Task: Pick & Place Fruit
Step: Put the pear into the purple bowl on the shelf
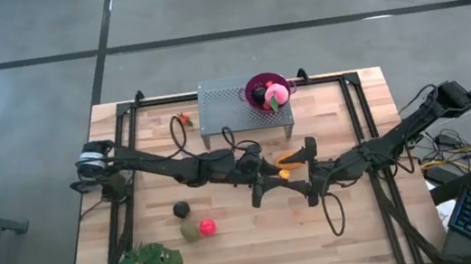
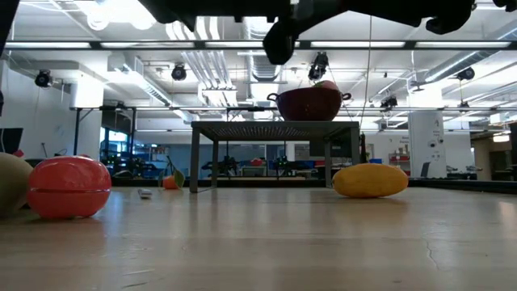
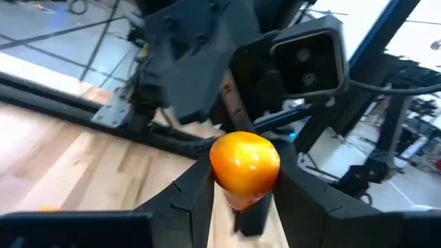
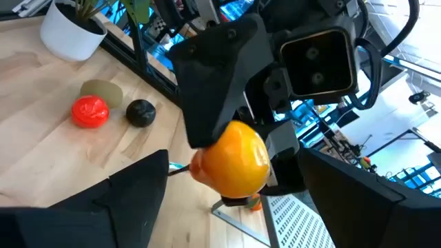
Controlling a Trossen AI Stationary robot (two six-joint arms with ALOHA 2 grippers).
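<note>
Your left pincer (image 3: 238, 207) clamps orange fruit (image 3: 244, 164) mid-counter; right pincer (image 4: 227, 207) wide, empty around it. Some fruit in purple bowl (image 1: 268, 91); red ball (image 1: 207, 227), dark ball (image 1: 181, 210), olive piece (image 1: 190, 232) remain near front edge.

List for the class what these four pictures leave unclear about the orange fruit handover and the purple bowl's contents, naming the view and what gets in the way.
- Orange fruit: left gripper holds it; its lower end is hidden between the fingers in the left wrist view.
- Right gripper: open around the fruit; contact hidden, high view too small.
- Purple bowl: lower contents hidden by the pink ball; the low view shows only its wall and the pink top.
- Low view: both grippers cut off by the top edge.
</note>
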